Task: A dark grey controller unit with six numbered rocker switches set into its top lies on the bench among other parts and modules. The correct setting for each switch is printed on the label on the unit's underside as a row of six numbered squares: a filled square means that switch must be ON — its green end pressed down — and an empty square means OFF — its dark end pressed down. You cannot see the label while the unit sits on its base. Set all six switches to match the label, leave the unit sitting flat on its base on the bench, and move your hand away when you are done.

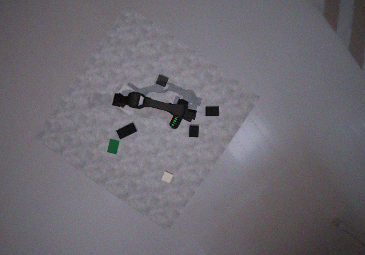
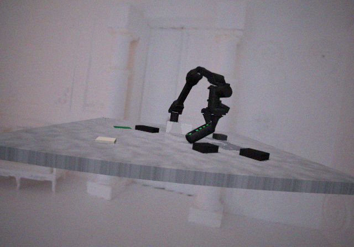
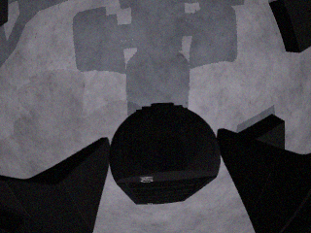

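Gripper [image 1: 180, 114] [image 2: 212, 126] [image 3: 163, 140] parted fairly wide, fingers clamped on the controller [image 1: 172, 121] [image 2: 199, 133] [image 3: 165, 146], tilted, its low end left and near in exterior view. Looks like the label-check step; pattern unreadable here. Next: get a legible label view, then level and lower.
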Controlling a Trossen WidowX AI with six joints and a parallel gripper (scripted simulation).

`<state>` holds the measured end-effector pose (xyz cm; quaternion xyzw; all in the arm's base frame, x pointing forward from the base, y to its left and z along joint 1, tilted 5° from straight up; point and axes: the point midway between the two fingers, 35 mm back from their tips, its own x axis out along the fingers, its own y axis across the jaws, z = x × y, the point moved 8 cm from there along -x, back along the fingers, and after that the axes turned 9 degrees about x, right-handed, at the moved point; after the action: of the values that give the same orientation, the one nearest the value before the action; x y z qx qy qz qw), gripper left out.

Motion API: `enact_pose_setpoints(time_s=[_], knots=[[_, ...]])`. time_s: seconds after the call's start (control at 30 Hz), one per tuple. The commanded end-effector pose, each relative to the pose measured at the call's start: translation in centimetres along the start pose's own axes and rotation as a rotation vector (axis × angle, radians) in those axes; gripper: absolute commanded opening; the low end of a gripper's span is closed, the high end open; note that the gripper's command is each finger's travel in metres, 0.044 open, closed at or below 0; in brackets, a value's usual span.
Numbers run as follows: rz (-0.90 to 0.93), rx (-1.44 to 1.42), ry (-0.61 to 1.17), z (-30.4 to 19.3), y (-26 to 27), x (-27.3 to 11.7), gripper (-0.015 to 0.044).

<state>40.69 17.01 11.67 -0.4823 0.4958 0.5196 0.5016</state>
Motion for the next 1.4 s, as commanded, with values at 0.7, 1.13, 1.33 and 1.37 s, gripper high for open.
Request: enact_pose_setpoints(time_s=[0.7, 1.13, 1.33, 1.37], knots=[[0.014, 0.013, 0.01, 0.7, 0.2, 2.0, 0.0338], [0.014, 0.013, 0.01, 1.3, 0.3, 2.8, 0.0338], [0.014, 0.013, 0.01, 1.5, 0.3, 3.2, 0.0338], [0.014, 0.013, 0.01, 1.5, 0.3, 3.3, 0.0338]])
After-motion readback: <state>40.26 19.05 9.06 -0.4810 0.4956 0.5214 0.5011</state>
